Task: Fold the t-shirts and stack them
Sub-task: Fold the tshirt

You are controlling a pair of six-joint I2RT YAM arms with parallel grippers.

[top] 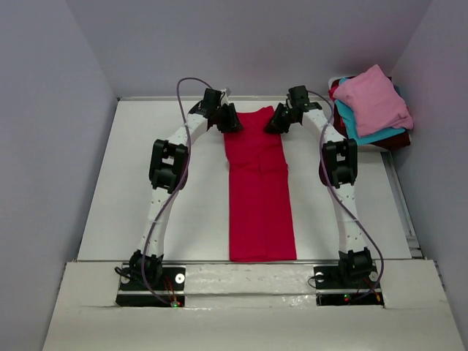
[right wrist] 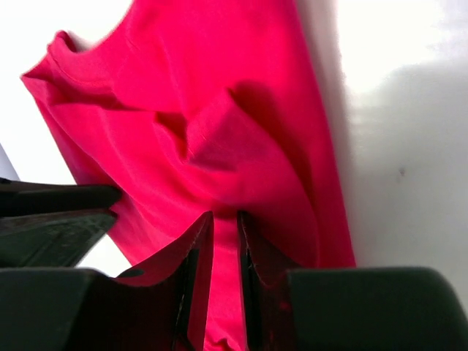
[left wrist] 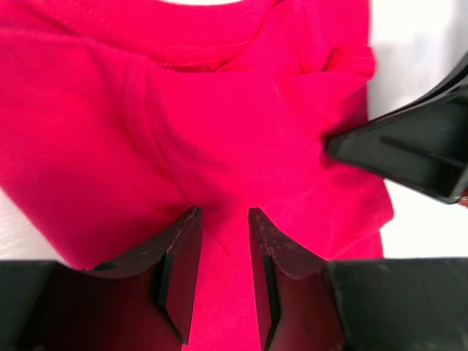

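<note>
Pale grey walls (top: 58,110) are enclosing a smooth white desk (top: 205,219). Crimson t-shirt (top: 259,190) is lying flat down the middle of it as a long narrow strip of soft matte knit. Both arms are reaching to its far, collar end.

Left end effector (left wrist: 223,213) is sitting at the strip's left corner. Its two black wedge-shaped fingers are standing a narrow gap apart over the cloth, with creases fanning out ahead of the tips. Stitched neckline (left wrist: 212,47) is curving just ahead of it.

Right end effector (right wrist: 225,216) is sitting at the opposite corner, just across the cloth from the left one. Its fingers are almost meeting, clamping a thin fold, and a small flap of cloth is puckering directly in front of them.

Well to the right of the right end effector, at the desk's far corner, a loose pile is resting. Rumpled pink t-shirt (top: 373,99) is lying on top, teal t-shirt (top: 357,130) under it, and maroon t-shirt (top: 398,139) is showing at the bottom edge.
</note>
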